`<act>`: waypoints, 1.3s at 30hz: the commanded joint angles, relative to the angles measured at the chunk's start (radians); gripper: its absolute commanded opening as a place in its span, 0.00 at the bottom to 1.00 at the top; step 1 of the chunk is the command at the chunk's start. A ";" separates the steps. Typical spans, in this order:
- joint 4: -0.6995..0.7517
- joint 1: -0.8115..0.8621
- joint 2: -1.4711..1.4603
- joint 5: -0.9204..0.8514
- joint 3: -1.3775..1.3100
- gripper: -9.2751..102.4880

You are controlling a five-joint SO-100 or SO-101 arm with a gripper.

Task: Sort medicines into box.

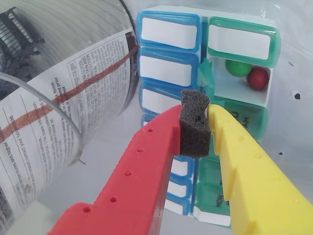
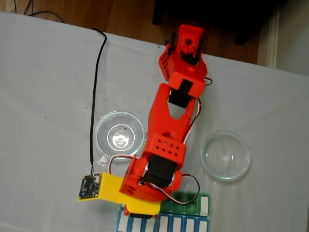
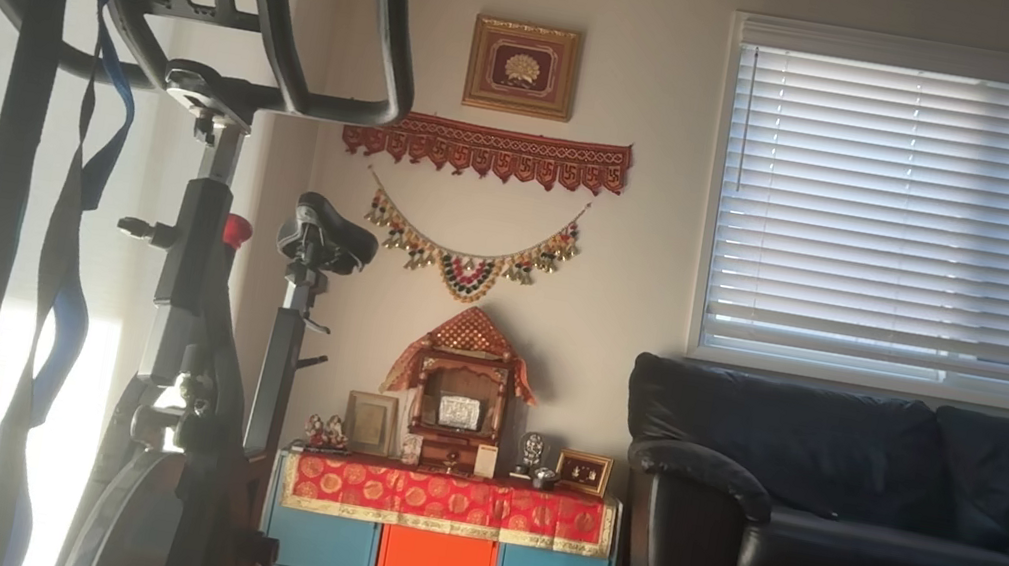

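In the fixed view the red arm (image 2: pixel 170 126) reached down over the pill organizer (image 2: pixel 186 216) at the table's (image 2: pixel 43 87) near edge, between two glass dishes (image 2: pixel 119 133). In the wrist view the gripper (image 1: pixel 195 122) sat narrowed (fingers pressing its own dark foam pad (image 1: pixel 194 122)), holding no pill, above the organizer, whose open compartment (image 1: pixel 230 90) held a green pill (image 1: pixel 238 67) touching a dark red pill (image 1: pixel 258 78).

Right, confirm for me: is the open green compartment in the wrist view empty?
No. In the wrist view the open compartment of the box holds a green pill and a dark red pill side by side.

Soft daylight, blurry wrist-view foreground
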 commanded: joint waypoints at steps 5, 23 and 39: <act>-0.008 -0.029 0.043 -0.009 -0.058 0.09; -0.164 -0.057 0.091 -0.069 0.164 0.09; 0.276 -0.051 -0.261 -0.215 -0.370 0.09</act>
